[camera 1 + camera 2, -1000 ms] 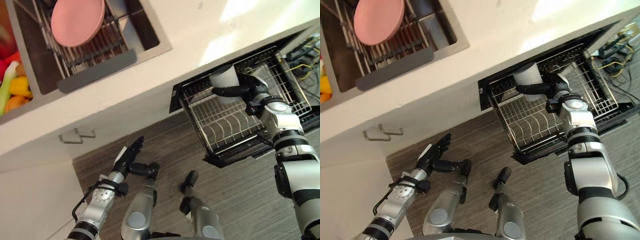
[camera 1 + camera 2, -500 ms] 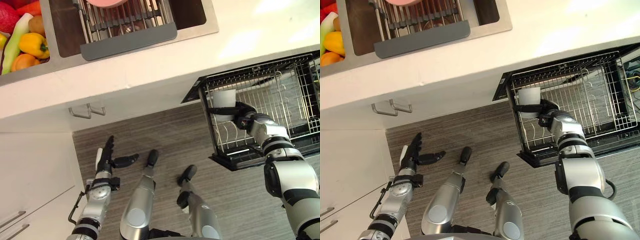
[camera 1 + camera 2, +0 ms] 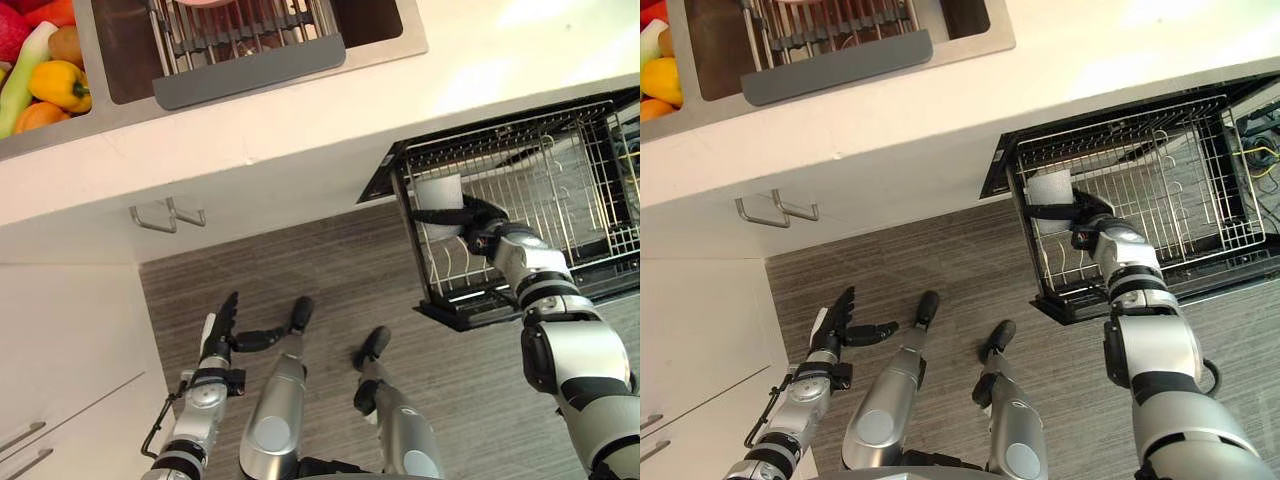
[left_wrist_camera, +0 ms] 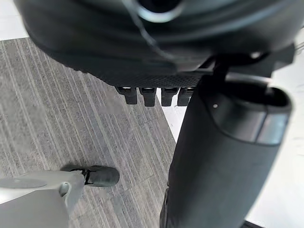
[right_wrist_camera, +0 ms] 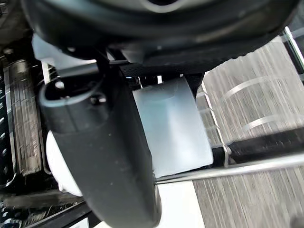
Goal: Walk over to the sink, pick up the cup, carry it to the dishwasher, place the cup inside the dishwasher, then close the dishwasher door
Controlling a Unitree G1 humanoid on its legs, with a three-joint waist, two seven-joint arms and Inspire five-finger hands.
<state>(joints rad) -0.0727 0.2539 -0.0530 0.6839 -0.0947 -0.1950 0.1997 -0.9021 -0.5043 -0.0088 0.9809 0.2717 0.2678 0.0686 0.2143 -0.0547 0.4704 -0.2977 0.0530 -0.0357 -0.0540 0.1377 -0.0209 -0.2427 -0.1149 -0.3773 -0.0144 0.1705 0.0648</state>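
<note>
Lowest in the head views, the left hand (image 3: 218,340) hangs idle over the striped floor (image 3: 330,260), its fingers straight and spread, holding nothing. Further out, the right hand (image 3: 478,222) reaches into the pulled-out wire rack (image 3: 545,200) of the open dishwasher (image 3: 470,318), its fingers curled round the pale cup (image 3: 438,192) at about mid-height, with the thumb (image 5: 104,156) on one side of the wall. The cup sits inside the rack, at the corner nearest the robot's left, close against the wires; whether its base already rests on them cannot be made out. It looks like a plain, thin-walled tumbler: probably light and stiff, with a smooth side that could slip under a loose grip, and it may tip between the tines once let go. A wrap round the middle of the wall, as now, seems the safest hold, with the release kept for when the base is seated. The placing step looks nearly done; the door is yet to be closed. Beyond the rack runs the cream surface (image 3: 300,130) with a cabinet handle (image 3: 165,215) under its edge, and farthest off lie the sink (image 3: 120,95), its drying grid (image 3: 240,25) and some peppers (image 3: 55,85).
</note>
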